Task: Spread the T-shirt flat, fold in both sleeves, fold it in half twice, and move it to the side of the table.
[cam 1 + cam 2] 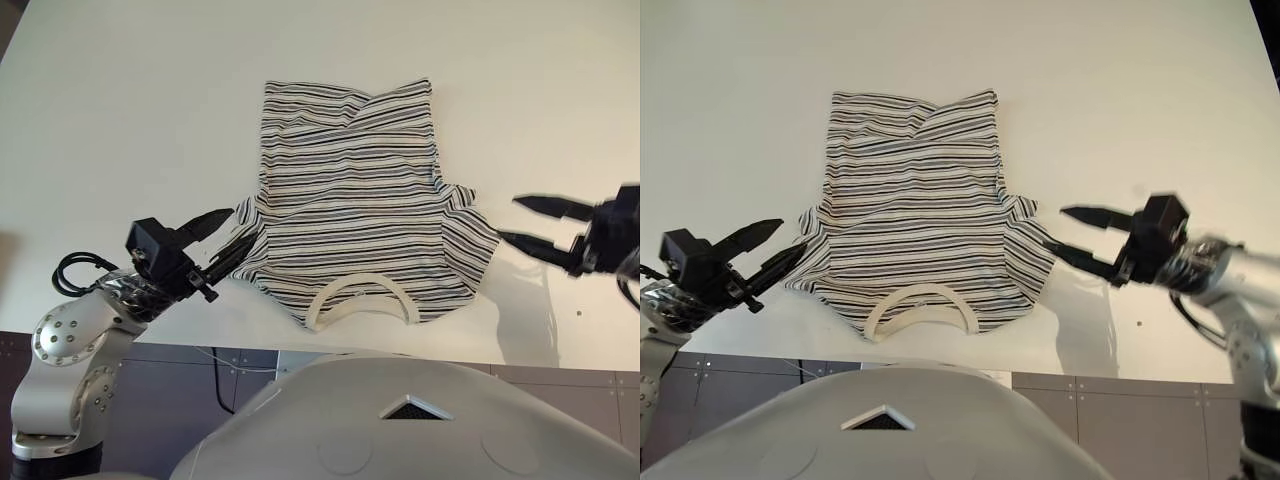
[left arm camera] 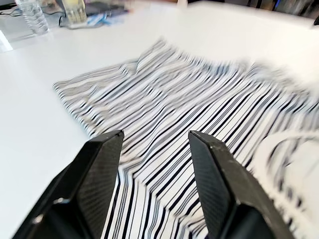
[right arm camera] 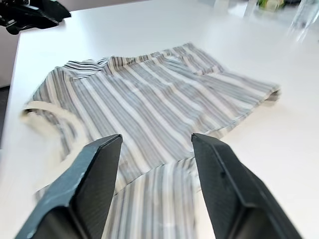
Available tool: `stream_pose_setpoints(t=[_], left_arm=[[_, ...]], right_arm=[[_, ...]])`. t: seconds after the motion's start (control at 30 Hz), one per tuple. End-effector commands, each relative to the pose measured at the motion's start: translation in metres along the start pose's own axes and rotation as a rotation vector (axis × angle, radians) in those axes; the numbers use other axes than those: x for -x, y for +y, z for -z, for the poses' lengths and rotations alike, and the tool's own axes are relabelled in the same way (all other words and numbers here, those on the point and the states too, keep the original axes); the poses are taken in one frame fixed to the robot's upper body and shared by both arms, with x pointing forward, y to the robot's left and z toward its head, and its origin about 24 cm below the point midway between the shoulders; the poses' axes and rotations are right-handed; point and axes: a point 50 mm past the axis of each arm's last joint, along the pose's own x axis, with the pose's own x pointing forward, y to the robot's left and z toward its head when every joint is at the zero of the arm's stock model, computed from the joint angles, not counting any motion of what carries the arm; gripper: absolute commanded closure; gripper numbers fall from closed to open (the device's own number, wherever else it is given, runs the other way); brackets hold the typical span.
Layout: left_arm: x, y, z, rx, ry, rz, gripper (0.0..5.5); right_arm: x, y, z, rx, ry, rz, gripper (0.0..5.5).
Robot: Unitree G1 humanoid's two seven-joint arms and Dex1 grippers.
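A black-and-white striped T-shirt (image 1: 355, 210) lies on the white table (image 1: 120, 120), its cream collar (image 1: 358, 297) toward the near edge and its hem far. Both sleeves are bunched close to the body and the far hem has a folded corner. My left gripper (image 1: 225, 235) hangs open just off the shirt's left sleeve, fingers (image 2: 99, 169) spread above the striped cloth with nothing between them. My right gripper (image 1: 1072, 235) is open as well, a little to the right of the right sleeve (image 1: 1025, 240), holding nothing.
The table's near edge (image 1: 480, 360) runs just below the collar. Bare white tabletop lies left, right and beyond the shirt. A water bottle (image 2: 34, 15) and small clutter stand at the far corner in the left wrist view.
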Motion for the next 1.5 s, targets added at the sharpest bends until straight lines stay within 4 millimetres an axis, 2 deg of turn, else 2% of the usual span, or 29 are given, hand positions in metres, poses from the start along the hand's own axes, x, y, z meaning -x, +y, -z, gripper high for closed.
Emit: stream_pose_setpoints(t=[0.03,0.17,0.23,0.27,0.37,0.47,0.53,0.67,0.7,0.8,0.87,0.9,0.93,1.0,1.07,1.1,1.17,1.23,1.27,1.33,1.43,1.5], left_arm=[[-0.019,0.027,0.023,-0.102,0.192,-0.125,3.10],[-0.046,0.016,0.090,-0.359,0.526,-0.085,3.10],[-0.054,0.018,0.108,-0.473,0.602,-0.073,3.10],[-0.057,0.026,0.111,-0.533,0.611,-0.113,3.10],[-0.079,0.059,0.096,-0.628,0.504,-0.315,3.10],[-0.086,0.062,0.084,-0.643,0.430,-0.317,3.10],[-0.076,0.057,0.084,-0.658,0.425,-0.286,3.10],[-0.046,0.037,0.091,-0.669,0.446,-0.240,3.10],[-0.040,0.035,0.085,-0.677,0.432,-0.251,3.10],[-0.033,0.045,0.058,-0.693,0.376,-0.355,3.10],[-0.036,0.051,0.042,-0.704,0.335,-0.384,3.10],[-0.045,0.055,0.033,-0.713,0.304,-0.384,3.10],[-0.055,0.056,0.024,-0.708,0.265,-0.371,3.10],[-0.074,0.045,0.014,-0.622,0.177,-0.301,3.10],[-0.080,0.021,0.027,-0.544,0.169,-0.155,3.10],[-0.079,0.010,0.039,-0.525,0.207,-0.075,3.10],[-0.071,-0.003,0.061,-0.546,0.295,0.039,3.10],[-0.062,-0.010,0.076,-0.554,0.363,0.090,3.10],[-0.057,-0.012,0.079,-0.549,0.379,0.097,3.10],[-0.051,-0.019,0.085,-0.528,0.392,0.098,3.10],[-0.053,-0.023,0.088,-0.516,0.386,0.085,3.10],[-0.057,-0.025,0.085,-0.500,0.357,0.059,3.10]], right_arm=[[-0.035,-0.018,0.035,0.060,0.161,0.108,2.94],[-0.041,-0.022,0.091,0.159,0.405,0.216,2.94],[-0.040,-0.028,0.105,0.212,0.468,0.288,2.94],[-0.038,-0.031,0.109,0.233,0.484,0.320,2.94],[-0.042,-0.047,0.109,0.287,0.493,0.413,2.94],[-0.046,-0.045,0.102,0.286,0.438,0.369,2.94],[-0.045,-0.036,0.093,0.255,0.384,0.283,2.94],[-0.027,-0.022,0.093,0.260,0.416,0.205,2.94],[-0.024,-0.026,0.085,0.261,0.375,0.248,2.94],[-0.029,-0.038,0.044,0.224,0.151,0.335,2.94],[-0.047,-0.041,0.022,0.199,0.028,0.309,2.94],[-0.062,-0.047,0.020,0.205,0.018,0.323,2.94],[-0.078,-0.052,0.022,0.234,0.042,0.331,2.94],[-0.111,-0.053,0.043,0.314,0.172,0.285,2.94],[-0.128,-0.043,0.068,0.376,0.284,0.213,2.94],[-0.126,-0.037,0.078,0.398,0.330,0.192,2.94],[-0.110,-0.028,0.093,0.419,0.388,0.156,2.94],[-0.076,-0.015,0.097,0.430,0.415,0.088,2.94],[-0.063,-0.009,0.096,0.438,0.428,0.057,2.94],[-0.055,-0.012,0.085,0.463,0.413,0.070,2.94],[-0.069,-0.034,0.059,0.483,0.317,0.212,2.94],[-0.072,-0.049,0.041,0.487,0.262,0.309,2.94]])
